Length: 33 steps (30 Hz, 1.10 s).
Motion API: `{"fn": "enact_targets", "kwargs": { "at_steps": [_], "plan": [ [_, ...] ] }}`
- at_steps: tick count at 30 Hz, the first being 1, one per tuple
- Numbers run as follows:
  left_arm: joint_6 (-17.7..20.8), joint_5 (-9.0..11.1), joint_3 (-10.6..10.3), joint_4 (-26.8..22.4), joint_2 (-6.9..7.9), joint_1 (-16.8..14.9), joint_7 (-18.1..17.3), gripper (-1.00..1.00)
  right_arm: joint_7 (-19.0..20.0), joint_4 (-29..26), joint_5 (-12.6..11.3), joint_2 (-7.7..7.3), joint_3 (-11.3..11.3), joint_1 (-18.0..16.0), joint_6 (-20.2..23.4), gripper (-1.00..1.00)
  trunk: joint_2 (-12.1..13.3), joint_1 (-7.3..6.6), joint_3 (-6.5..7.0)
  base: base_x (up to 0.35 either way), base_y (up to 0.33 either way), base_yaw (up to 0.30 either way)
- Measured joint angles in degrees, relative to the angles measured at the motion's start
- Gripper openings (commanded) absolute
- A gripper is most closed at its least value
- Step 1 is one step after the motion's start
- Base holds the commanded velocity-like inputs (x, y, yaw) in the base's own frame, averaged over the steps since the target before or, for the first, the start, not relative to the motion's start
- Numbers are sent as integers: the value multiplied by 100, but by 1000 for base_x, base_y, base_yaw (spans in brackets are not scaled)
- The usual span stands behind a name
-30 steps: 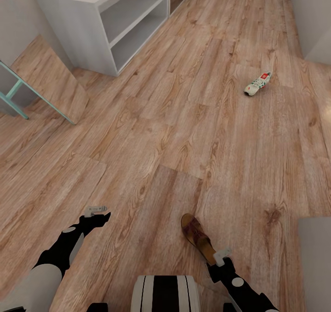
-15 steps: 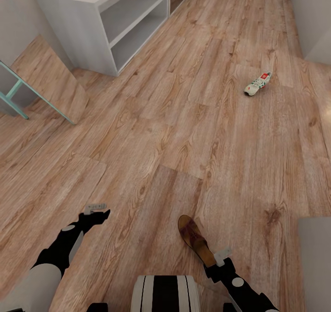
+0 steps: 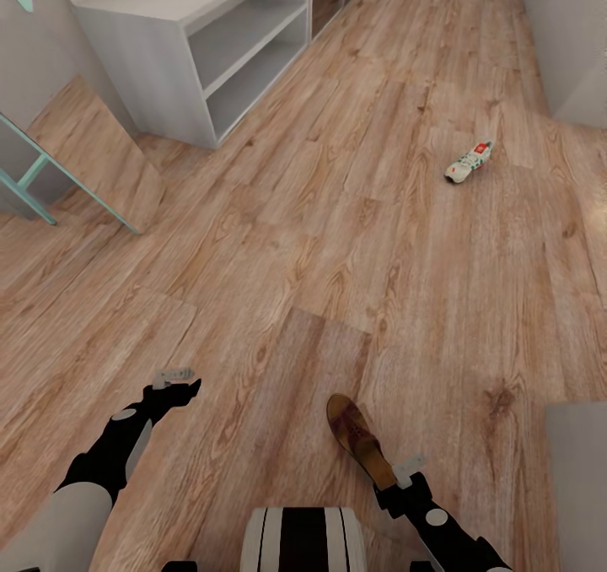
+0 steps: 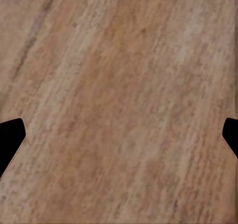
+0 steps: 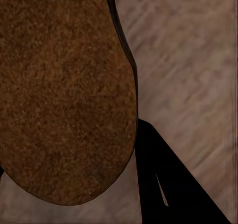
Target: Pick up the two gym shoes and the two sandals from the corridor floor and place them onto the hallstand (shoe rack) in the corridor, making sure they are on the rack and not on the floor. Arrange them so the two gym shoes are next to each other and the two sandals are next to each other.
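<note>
Gripping a sandal (image 3: 360, 439) by its heel end, the right pincer (image 3: 403, 473) hung low over the floor (image 3: 337, 243). Both shelves of the grey rack (image 3: 202, 53) at upper left stood bare. One gym shoe (image 3: 468, 162) lay well apart on the planks. The left pincer (image 4: 119, 135) hovered spread wide.

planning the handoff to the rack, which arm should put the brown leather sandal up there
Right. The right gripper already sits at the heel of the dark brown leather sandal, apparently gripping it. The left gripper is open over bare wood-grain plank floor. The light grey shelved rack stands ahead to the left.
</note>
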Motion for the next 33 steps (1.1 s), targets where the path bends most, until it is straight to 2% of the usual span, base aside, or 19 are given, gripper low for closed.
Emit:
{"fn": "enact_targets", "kwargs": {
  "at_steps": [19, 23, 24, 27, 33],
  "plan": [
    [-26, 7, 10, 12, 15, 16, -1, 100, -13, -88, -9, -2, 13, -1, -30, -100, 25, -49, 421, 0, 0, -2],
    [-166, 23, 43, 73, 39, 289, 24, 100, -16, -139, -11, -18, 10, 0, -53, -100, 31, -59, 538, 0, 0, -61],
    [-524, 11, 46, 92, 42, 524, 48, 100, -24, -122, -13, -18, 2, 3, -67, -100, 32, -62, 567, 0, 0, -78],
    [-838, 6, 46, 95, 39, 801, 61, 100, -35, -112, -16, -20, -1, 7, -87, -100, 36, -70, 660, 0, 0, -79],
    [-1041, 12, 117, 91, 80, 1335, 68, 100, -41, -106, -14, -20, -10, 16, -317, -100, 44, -85, 847, 0, 0, -81]
  ]
}}
